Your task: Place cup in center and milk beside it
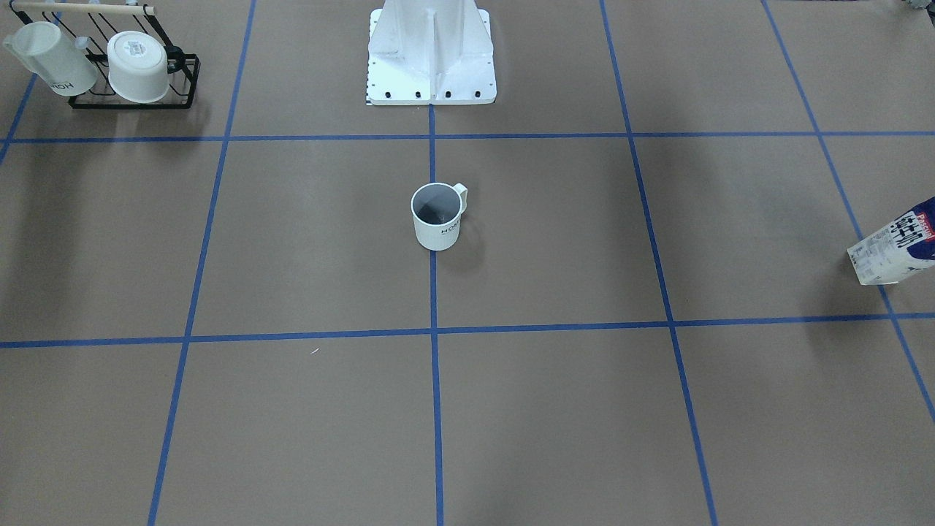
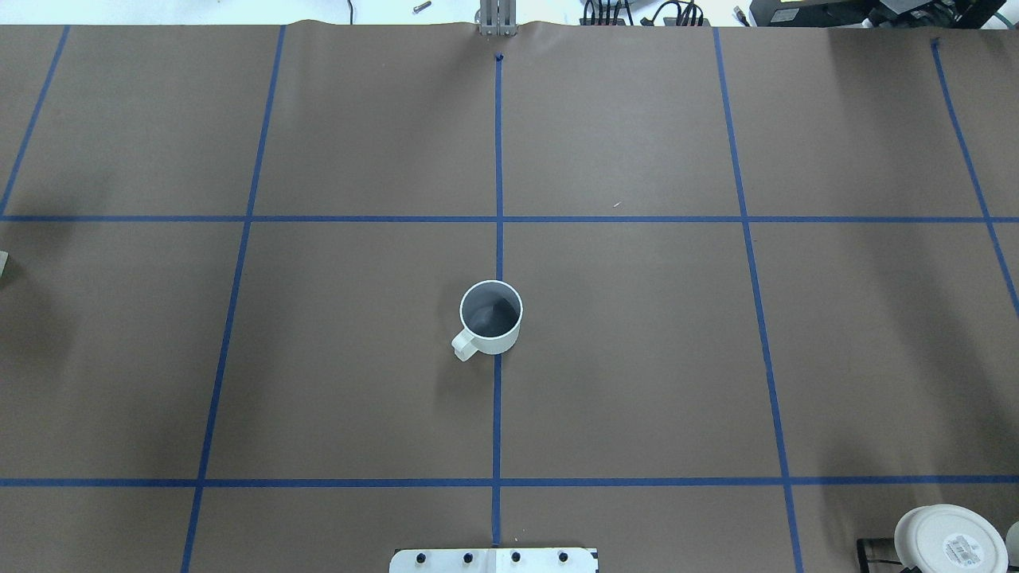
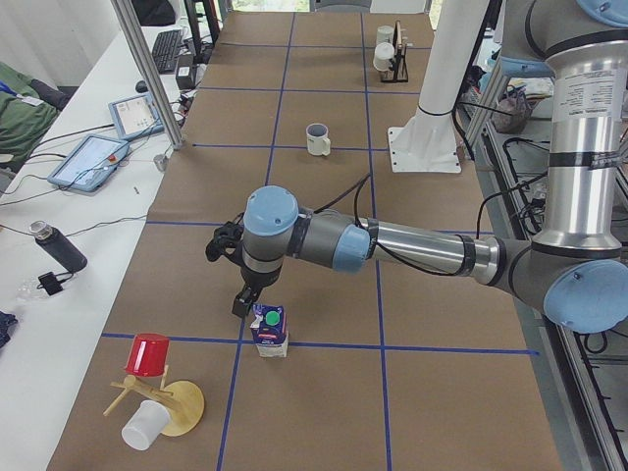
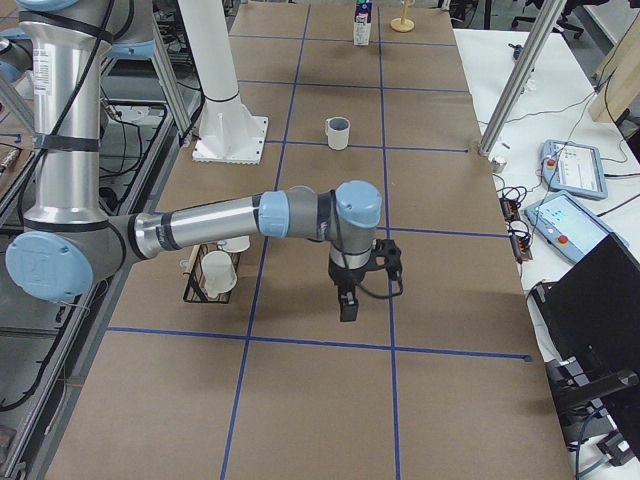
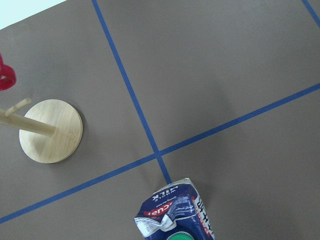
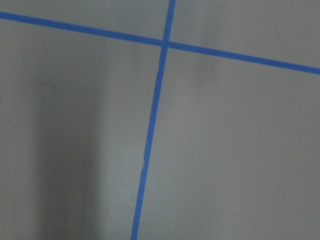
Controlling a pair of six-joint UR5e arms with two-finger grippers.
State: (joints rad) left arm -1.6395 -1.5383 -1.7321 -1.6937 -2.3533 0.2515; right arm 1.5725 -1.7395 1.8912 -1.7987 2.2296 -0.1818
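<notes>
Left gripper (image 3: 242,302) hangs low centre of the left side view, just beside the small navy-and-white milk carton with green cap (image 3: 269,330); it is open. Right gripper (image 4: 347,303) is over the brown tabletop (image 4: 450,300), also open. Small white handled mug (image 1: 438,217) stands mid-frame on the middle vertical blue tape line (image 1: 436,409), well apart from the carton at the right edge.

mug (image 1: 437,219): bare table (image 1: 292,256) on all sides | milk carton (image 3: 269,331): wooden peg stand (image 3: 162,397) near on one side, left gripper (image 3: 240,304) close above | corner: wire rack (image 1: 135,98), well apart from mug
</notes>
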